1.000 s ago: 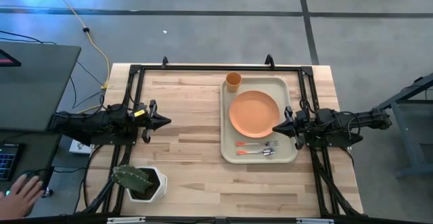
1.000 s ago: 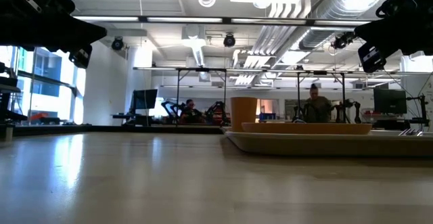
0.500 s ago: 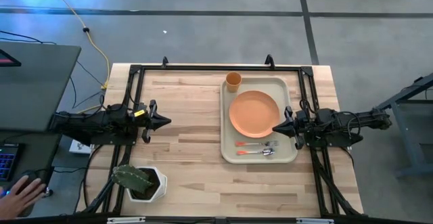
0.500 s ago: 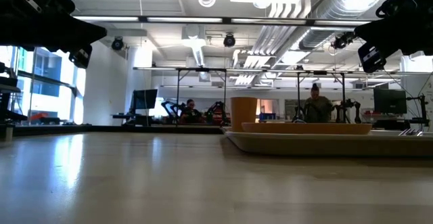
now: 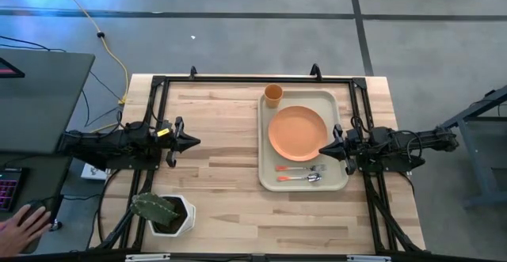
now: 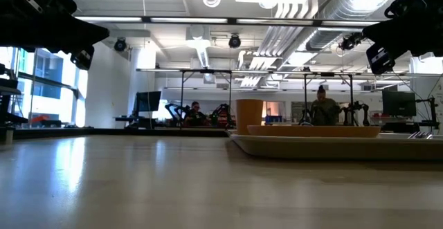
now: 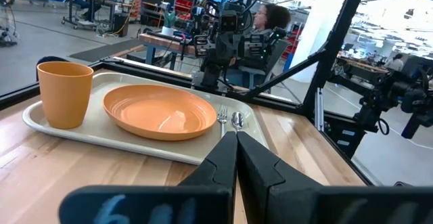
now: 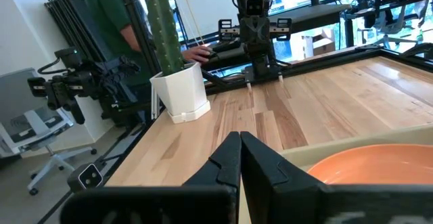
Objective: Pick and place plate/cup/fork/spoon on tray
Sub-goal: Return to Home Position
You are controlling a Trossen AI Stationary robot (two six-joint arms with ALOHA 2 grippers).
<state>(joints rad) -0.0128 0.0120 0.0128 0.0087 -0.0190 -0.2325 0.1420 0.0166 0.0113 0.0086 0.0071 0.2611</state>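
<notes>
Beige plastic with rounded corners and a raised rim, the large rectangular tray (image 5: 264, 163) lies on the pale wooden table (image 5: 222, 135), on the right arm's side. The round flat orange plastic plate (image 5: 298, 133) sits in the tray's middle. The small orange-yellow plastic cup (image 5: 273, 96) stands upright in a tray corner on the side facing the left arm, just beside the plate. The small fork with silver tines and an orange-red handle (image 5: 301, 168) and the small spoon with a silver bowl and an orange-red handle (image 5: 299, 178) lie side by side inside the tray. They are between the plate and the short rim opposite the cup, with the fork nearer the plate.

The right gripper (image 5: 322, 150) hangs above the tray's long edge, its tip near the plate's rim and raised clear of it. Its dark fingers (image 8: 226, 158) are pressed together and grasp nothing. The left gripper (image 5: 194, 142) hovers over bare wood well apart from the tray and points toward it. Its fingers (image 7: 223, 160) are likewise closed and empty.

A white square pot with a green cactus (image 5: 166, 213) stands well apart from the tray, past the left gripper. A person's hand (image 5: 20, 224) shows off the table, far from the tray.
</notes>
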